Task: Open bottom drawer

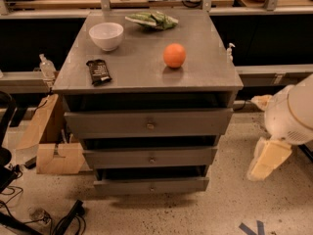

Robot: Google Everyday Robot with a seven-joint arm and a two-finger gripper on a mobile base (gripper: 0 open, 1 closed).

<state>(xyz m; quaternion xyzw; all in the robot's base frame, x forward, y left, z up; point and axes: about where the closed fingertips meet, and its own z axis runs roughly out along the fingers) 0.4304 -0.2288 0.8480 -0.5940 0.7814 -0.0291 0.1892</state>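
I see a grey cabinet top (pixel 142 67) with four things on it, all apart from each other: white bowl (pixel 106 35) back left, green packet (pixel 152 19) at the back edge, orange (pixel 174 55) right of centre, dark snack bar (pixel 99 72) front left. A pump bottle (pixel 229 50) stands just off the right edge, a clear bottle (pixel 45 66) on the ledge to the left. Cardboard box (pixel 56 158) on the speckled floor (pixel 234 204) left of the cabinet, black cables (pixel 63 222) near it. Blue tape mark (pixel 252 227) bottom right. My gripper (pixel 266 158) hangs low on the right, apart from the cabinet.
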